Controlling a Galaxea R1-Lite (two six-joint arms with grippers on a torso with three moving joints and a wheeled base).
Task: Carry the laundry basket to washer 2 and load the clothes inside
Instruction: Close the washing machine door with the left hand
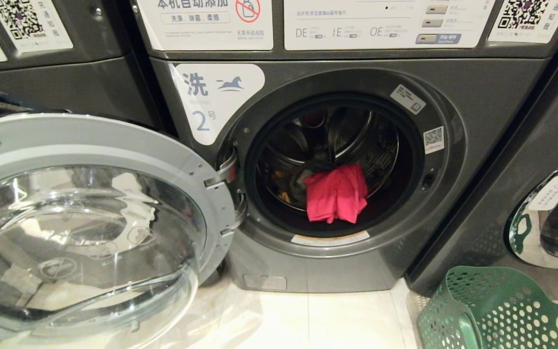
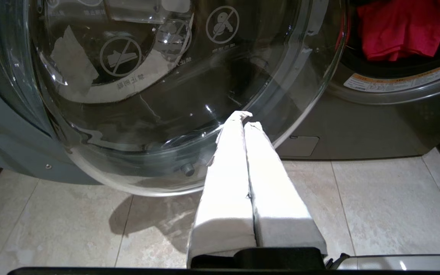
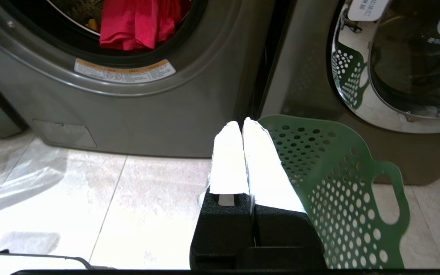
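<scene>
Tiled floor (image 1: 308, 315); washer 2 (image 1: 477, 121) open, clothes (image 1: 336, 193) inside; laundry basket (image 1: 497, 310) beside; left claw (image 2: 243, 117) and right claw (image 3: 242, 123) pressed together, empty.

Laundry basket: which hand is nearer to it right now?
Right. The right hand, shut and empty, hangs right beside the laundry basket, at its rim. The left hand, also shut, sits in front of the open door of washer 2.

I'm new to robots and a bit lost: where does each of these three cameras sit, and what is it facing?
Head: up top, facing washer 2, door open; no arms show.
Left wrist: behind the shut left claw, facing the door glass.
Right wrist: behind the shut right claw, beside the laundry basket.
Shared: all show the pink-red garment.
</scene>
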